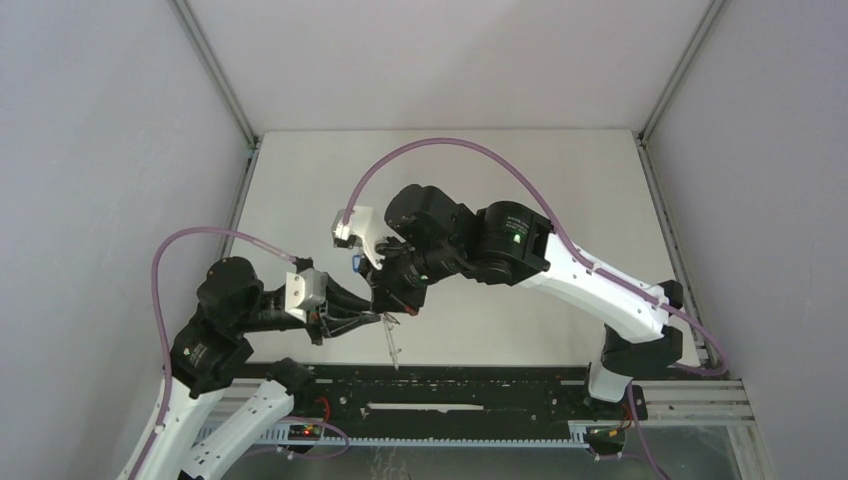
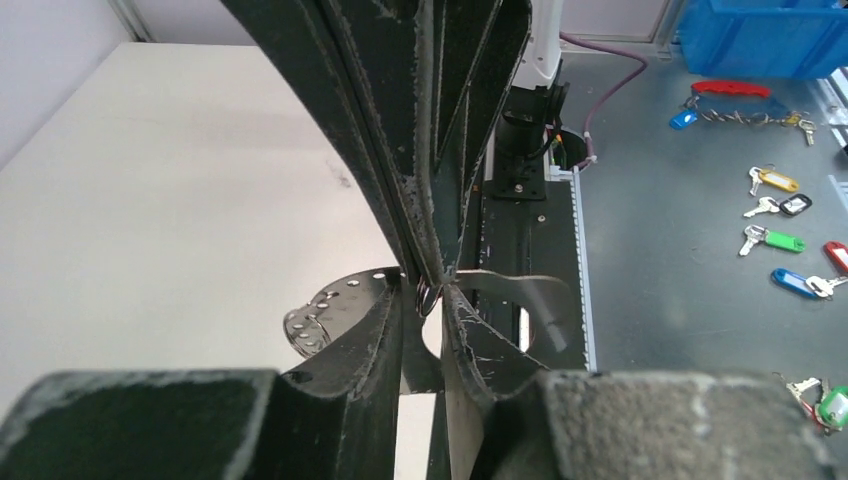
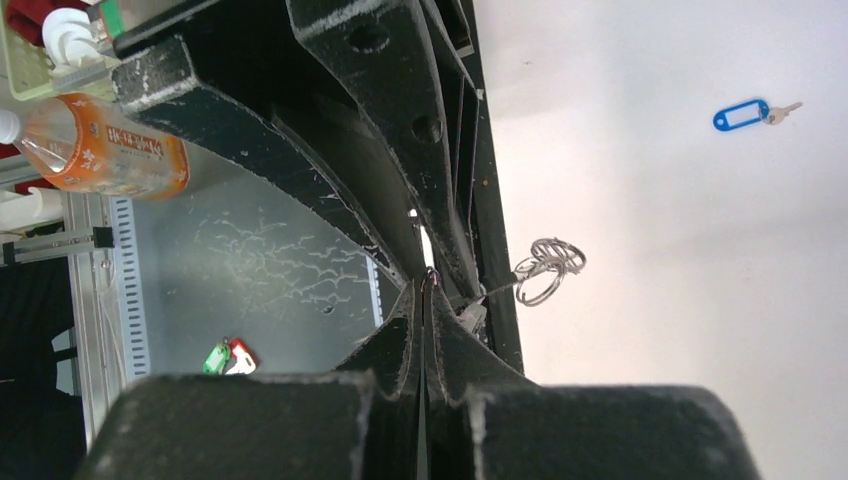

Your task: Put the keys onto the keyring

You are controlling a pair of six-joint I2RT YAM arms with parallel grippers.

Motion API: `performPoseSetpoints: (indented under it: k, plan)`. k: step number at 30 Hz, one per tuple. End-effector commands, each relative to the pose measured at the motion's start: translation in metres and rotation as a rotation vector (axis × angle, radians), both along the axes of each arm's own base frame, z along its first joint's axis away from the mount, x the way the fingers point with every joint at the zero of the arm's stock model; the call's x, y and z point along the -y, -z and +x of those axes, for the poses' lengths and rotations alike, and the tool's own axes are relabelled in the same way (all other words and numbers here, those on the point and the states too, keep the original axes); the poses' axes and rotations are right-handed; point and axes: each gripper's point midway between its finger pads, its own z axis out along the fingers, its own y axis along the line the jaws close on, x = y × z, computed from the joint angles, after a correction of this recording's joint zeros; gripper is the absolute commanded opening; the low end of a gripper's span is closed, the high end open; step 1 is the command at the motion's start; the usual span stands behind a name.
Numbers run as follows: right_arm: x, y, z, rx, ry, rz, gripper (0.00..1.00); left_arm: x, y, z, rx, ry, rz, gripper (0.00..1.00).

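- My left gripper comes in from the left and meets the right one tip to tip, above the table near its front edge. Its fingers stand a narrow gap apart, with pale table showing between them. One small ring sits right at the tips, but I can't tell whether I'm pinching it or only brushing it.
- The blue key lies flat on the table, alone and not on any ring. It's just beyond the meeting point and a touch to the left. In the right wrist view its long axis runs across the picture, blue head one way and short blade the other. Both tips are high above it, and the left one is closing at the small ring, so I can't tell yet which is the one to fetch it. Other keys are in view.
- The keyring is off the table, its thin wire dangling down toward the arm bases. A cluster of small rings sticks out to one side of the pinch, and those are the target for the key's hole.
- My right gripper has its fingers pressed flat together with no gap. The wire appears to run out from between them, so I read this one as carrying the keyring.
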Motion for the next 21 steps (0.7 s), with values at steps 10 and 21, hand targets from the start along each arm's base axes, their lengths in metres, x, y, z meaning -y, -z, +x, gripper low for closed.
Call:
performPoseSetpoints:
  k: [10, 21]
  plan:
    - [-0.012, -0.02, -0.012, 0.021, -0.029, 0.038, 0.01, -0.003, -0.02, -0.005, 0.067, -0.003, -0.052, 0.0]
    - [0.026, -0.086, -0.007, -0.119, 0.025, 0.56, 0.53, -0.001, -0.062, -0.004, -0.022, -0.073, -0.288, 0.0]
